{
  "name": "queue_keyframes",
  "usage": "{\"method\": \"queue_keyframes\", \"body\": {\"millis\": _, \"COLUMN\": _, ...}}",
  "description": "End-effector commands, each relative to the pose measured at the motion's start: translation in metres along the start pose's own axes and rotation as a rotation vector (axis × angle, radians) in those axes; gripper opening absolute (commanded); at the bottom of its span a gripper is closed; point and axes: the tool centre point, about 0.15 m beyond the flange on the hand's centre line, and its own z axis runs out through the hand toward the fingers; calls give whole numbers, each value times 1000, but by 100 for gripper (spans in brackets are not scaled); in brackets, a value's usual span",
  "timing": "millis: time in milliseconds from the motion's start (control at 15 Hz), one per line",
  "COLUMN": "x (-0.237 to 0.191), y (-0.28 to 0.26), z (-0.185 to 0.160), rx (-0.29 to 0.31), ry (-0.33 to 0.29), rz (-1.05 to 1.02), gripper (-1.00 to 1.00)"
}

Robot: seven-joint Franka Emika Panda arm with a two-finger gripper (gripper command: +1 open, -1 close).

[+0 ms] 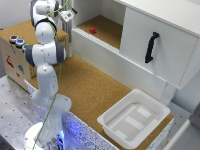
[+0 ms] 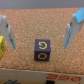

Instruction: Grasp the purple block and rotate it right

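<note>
One purple block point(image 2: 42, 49), cube-shaped; cork surface point(image 2: 42, 22), seemingly grainy

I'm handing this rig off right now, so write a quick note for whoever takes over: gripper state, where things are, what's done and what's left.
Gripper: open, holding nothing, one finger on each side of the block.
Purple cube block with yellow lettering: sits on the cork surface, between the fingers but not touched.
Yellow block: at the edge of the wrist view, beside one finger.
Done: gripper lined up over the block.
Left: descend, close on the block, rotate it right.
</note>
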Motion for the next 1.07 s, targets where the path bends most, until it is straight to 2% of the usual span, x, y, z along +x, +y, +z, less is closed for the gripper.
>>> {"method": "queue_keyframes", "body": {"millis": 0, "x": 27, "y": 12, "z": 16, "rx": 63, "ry": -147, "rz": 43, "gripper": 100}}
{"method": "queue_keyframes", "body": {"millis": 267, "x": 35, "y": 21, "z": 42, "rx": 52, "ry": -219, "rz": 5, "gripper": 100}}
{"method": "queue_keyframes", "body": {"millis": 733, "x": 45, "y": 26, "z": 54, "rx": 81, "ry": -239, "rz": 3, "gripper": 100}}
{"method": "queue_keyframes", "body": {"millis": 800, "x": 45, "y": 28, "z": 53, "rx": 71, "ry": -240, "rz": 5, "gripper": -100}}
{"method": "queue_keyframes", "body": {"millis": 1000, "x": 39, "y": 32, "z": 52, "rx": 62, "ry": -231, "rz": 11, "gripper": -100}}
